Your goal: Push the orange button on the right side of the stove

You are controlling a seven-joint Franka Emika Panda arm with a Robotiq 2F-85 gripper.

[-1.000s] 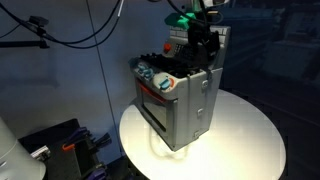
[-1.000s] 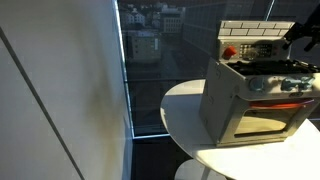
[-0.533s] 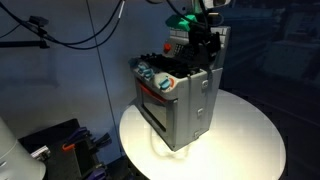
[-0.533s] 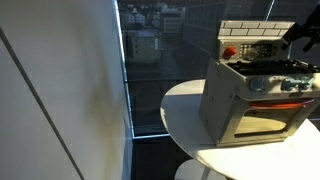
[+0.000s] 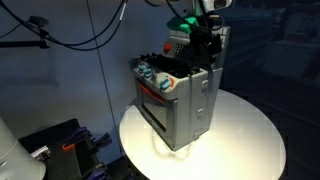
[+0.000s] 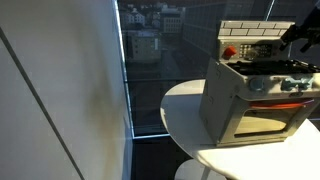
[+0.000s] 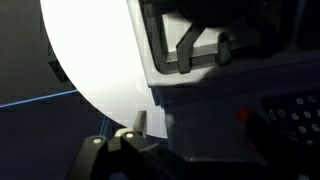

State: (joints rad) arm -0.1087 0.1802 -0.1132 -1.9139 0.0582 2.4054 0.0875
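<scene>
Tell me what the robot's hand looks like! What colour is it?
The gripper is black and chunky, with a green part beside it and a white arm section above. Finer details are too dark to see.

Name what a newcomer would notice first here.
The silver-grey toy stove stands out, sitting on a bright round white table. The dark gripper hangs at its back top edge, a green part of the arm just above. A window beside the table shows city buildings.
</scene>
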